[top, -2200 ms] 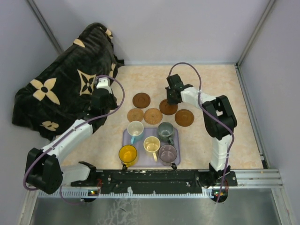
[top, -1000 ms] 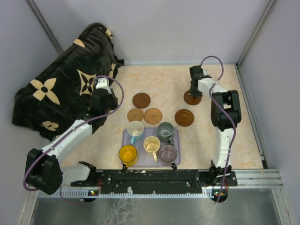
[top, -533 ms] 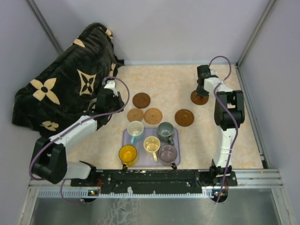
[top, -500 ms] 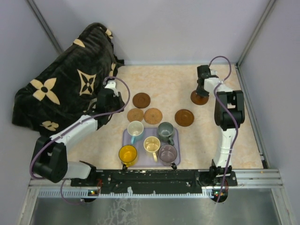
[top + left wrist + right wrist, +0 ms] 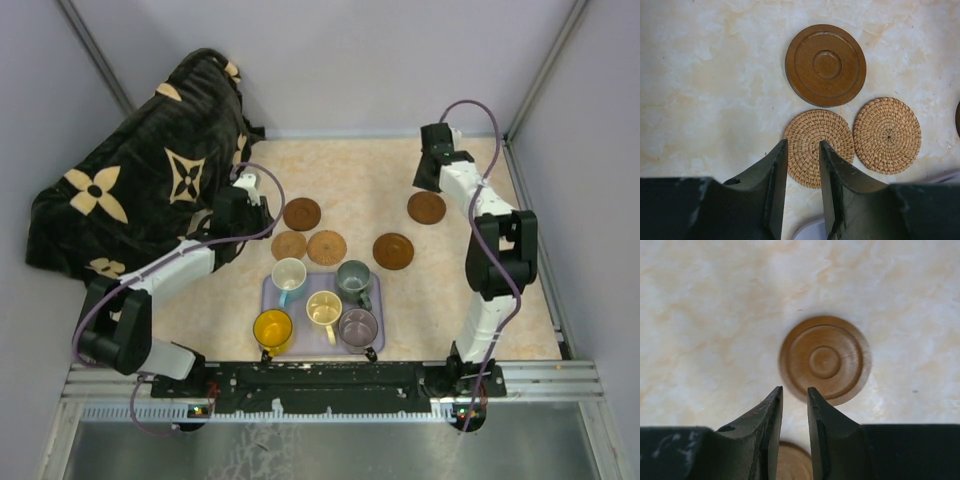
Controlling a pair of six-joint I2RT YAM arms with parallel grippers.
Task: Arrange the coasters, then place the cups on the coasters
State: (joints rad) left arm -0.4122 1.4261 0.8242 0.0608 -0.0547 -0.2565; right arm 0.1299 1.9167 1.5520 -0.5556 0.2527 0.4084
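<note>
- Top view: a beige marbled table (image 5: 350,165) is boxed in by grey walls on three sides. A black flowered blanket (image 5: 140,190) is heaped in the far left corner.
- Five coasters lie flat at mid-table. A dark left coaster (image 5: 301,213) has two woven coasters (image 5: 289,245) side by side just nearer than it. A dark middle coaster (image 5: 393,251) lies to their right. A dark right coaster (image 5: 426,208) sits apart, toward the right wall.
- A lavender tray (image 5: 375,345) at the near centre holds all the cups (image 5: 323,309), and no cup is on a coaster.
- Bare tabletop shows along the far wall and down both sides of the tray.
- The left gripper (image 5: 243,197) hangs by the blanket's edge. The right gripper (image 5: 430,172) is near the far right corner.
- Left wrist view: the jaws stand a little apart with nothing between them, over the near rim of one woven coaster. Bare marble stretches away to the left.
- Right wrist view: the jaws are narrowly parted and hold nothing, just short of the dark right coaster. Bare marble lies all round it.
</note>
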